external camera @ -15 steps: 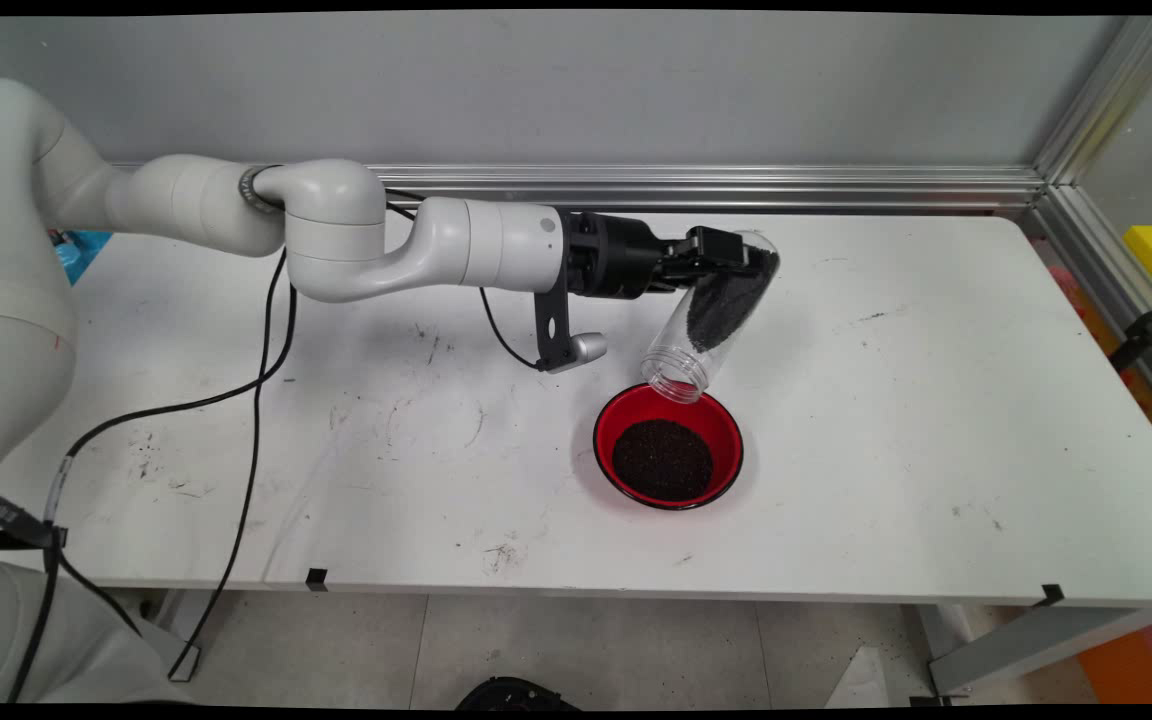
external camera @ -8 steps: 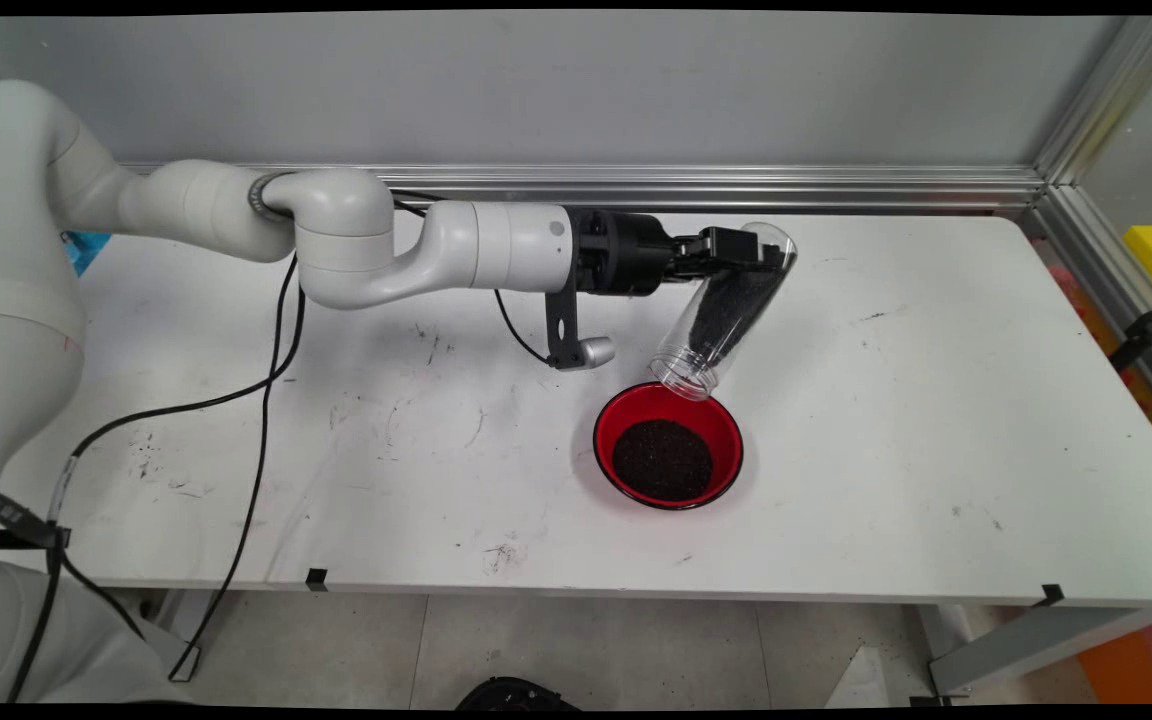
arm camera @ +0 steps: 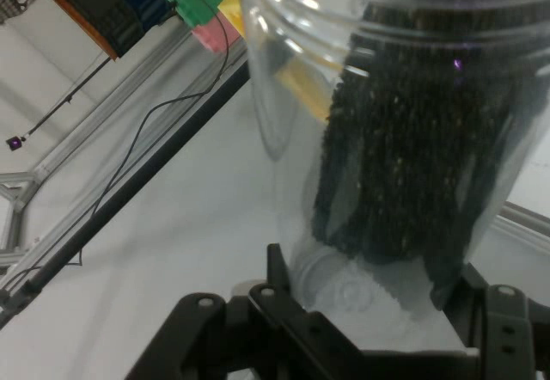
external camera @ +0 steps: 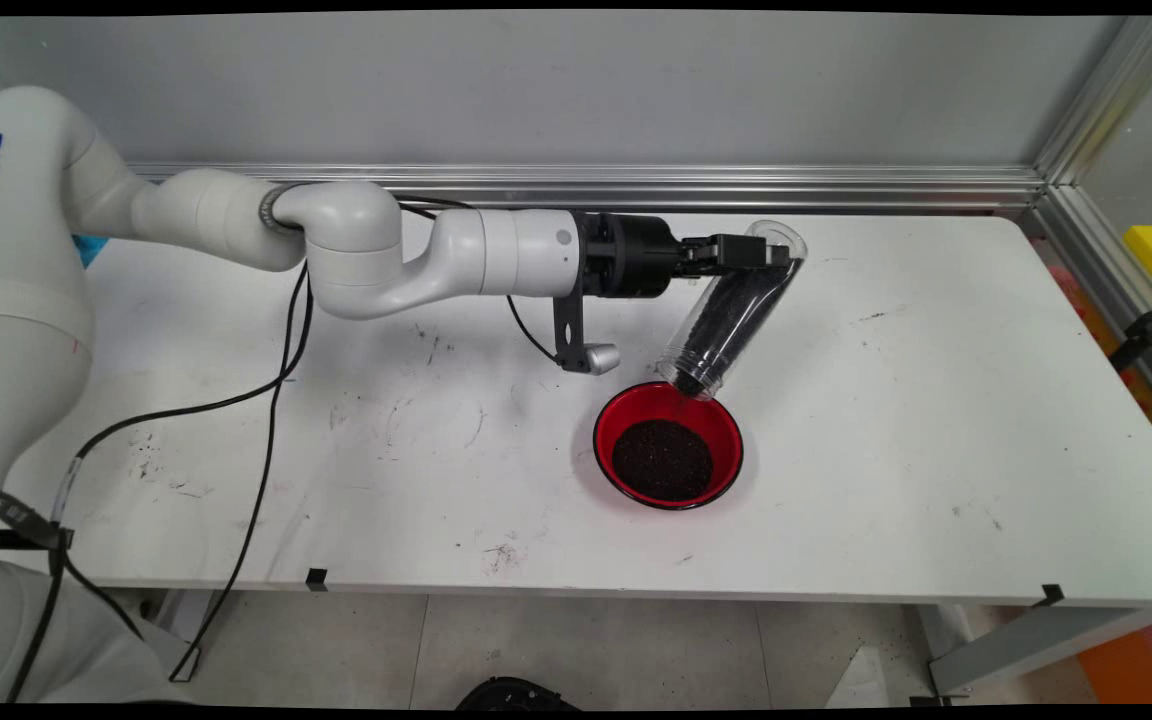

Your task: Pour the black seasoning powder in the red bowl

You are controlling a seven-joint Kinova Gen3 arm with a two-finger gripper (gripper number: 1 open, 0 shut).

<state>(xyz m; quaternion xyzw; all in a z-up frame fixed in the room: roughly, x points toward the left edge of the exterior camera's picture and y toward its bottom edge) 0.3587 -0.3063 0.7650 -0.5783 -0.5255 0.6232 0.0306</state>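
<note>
A white table [external camera: 936, 450] fills most of the main view, and the arm [external camera: 456, 255] reaches across it from the left. Its gripper [external camera: 751, 252] is clamped on the closed base of a clear jar [external camera: 731, 315], which tilts mouth-down with black grains [external camera: 726, 310] sliding along its inside toward the opening. The jar's mouth hangs just above the far rim of a red bowl [external camera: 726, 425] standing near the middle of the table, with a dark heap of grains [external camera: 663, 460] inside.
</note>
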